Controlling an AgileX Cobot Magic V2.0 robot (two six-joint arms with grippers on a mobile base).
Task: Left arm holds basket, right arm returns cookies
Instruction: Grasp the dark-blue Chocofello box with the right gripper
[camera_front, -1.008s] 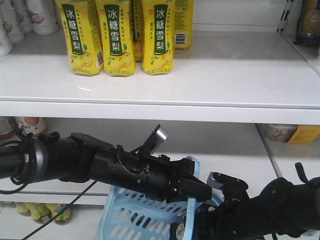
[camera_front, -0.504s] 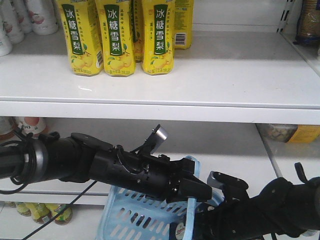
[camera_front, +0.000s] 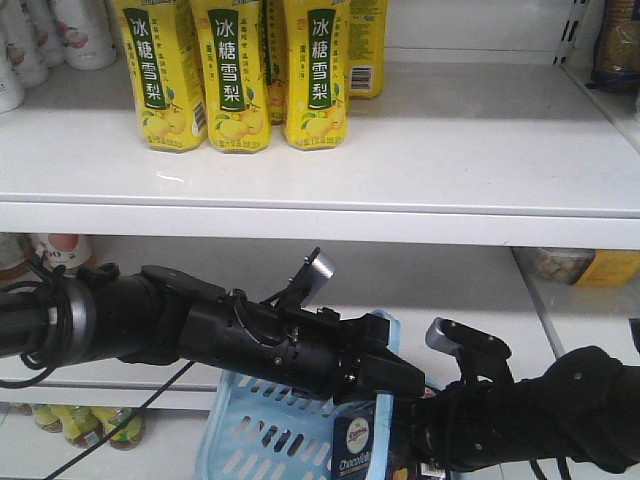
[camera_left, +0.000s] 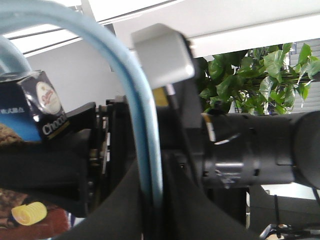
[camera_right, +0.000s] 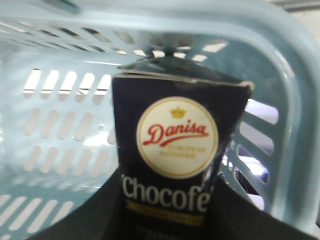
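My left gripper (camera_front: 385, 385) is shut on the pale blue hoop handle (camera_left: 142, 130) of the light blue basket (camera_front: 255, 430), which hangs low in the front view. The left wrist view shows the handle pinched between the two black jaws. My right gripper (camera_right: 167, 215) is shut on the cookies (camera_right: 172, 165), a dark navy carton with a round logo and white lettering. The carton stands upright inside the basket, its top near the rim (camera_right: 280, 35). In the front view the cookies (camera_front: 355, 445) peek up beside the handle, in front of the right arm (camera_front: 540, 415).
A white shelf (camera_front: 450, 150) spans the view above, with yellow-labelled drink bottles (camera_front: 235, 75) at its left. A lower shelf (camera_front: 460, 290) runs behind the arms, holding a tub with a yellow label (camera_front: 580, 265) at right. More bottles (camera_front: 80, 425) stand at the bottom left.
The right arm has risen, lifting the cookies up so more of the carton now shows inside the basket. The left arm and basket have stayed in place.
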